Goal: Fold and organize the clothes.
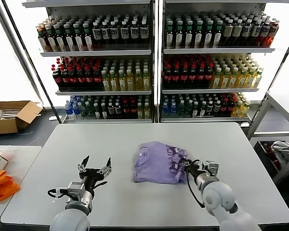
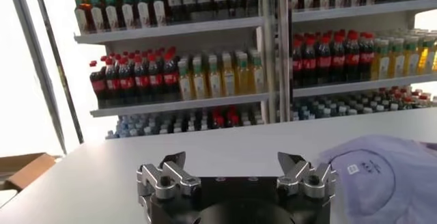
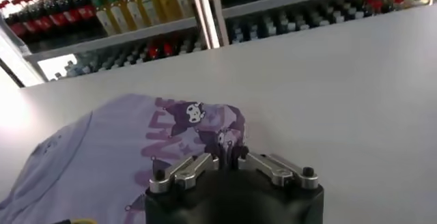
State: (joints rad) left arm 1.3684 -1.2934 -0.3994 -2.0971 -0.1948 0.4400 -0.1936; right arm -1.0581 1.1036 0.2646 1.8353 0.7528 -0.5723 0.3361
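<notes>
At the folded lavender cotton T-shirt's (image 1: pixel 160 163) right edge, the right gripper (image 1: pixel 190 168) is barely parted, apparently holding nothing; left of it, the left gripper (image 1: pixel 94 168) gapes empty.

A: From where does the head view look?
B: From above, forward and down across the table (image 1: pixel 149 144) toward the far drink shelves (image 1: pixel 154 62); both arms enter at the near edge.

A: And the wrist views?
B: Each sits low, close behind its own gripper, left gripper (image 2: pixel 235 171) and right gripper (image 3: pixel 229 160), facing the far shelves.

A: What is shared?
B: All three show the table, shelves and lavender T-shirt (image 1: pixel 159 162).
</notes>
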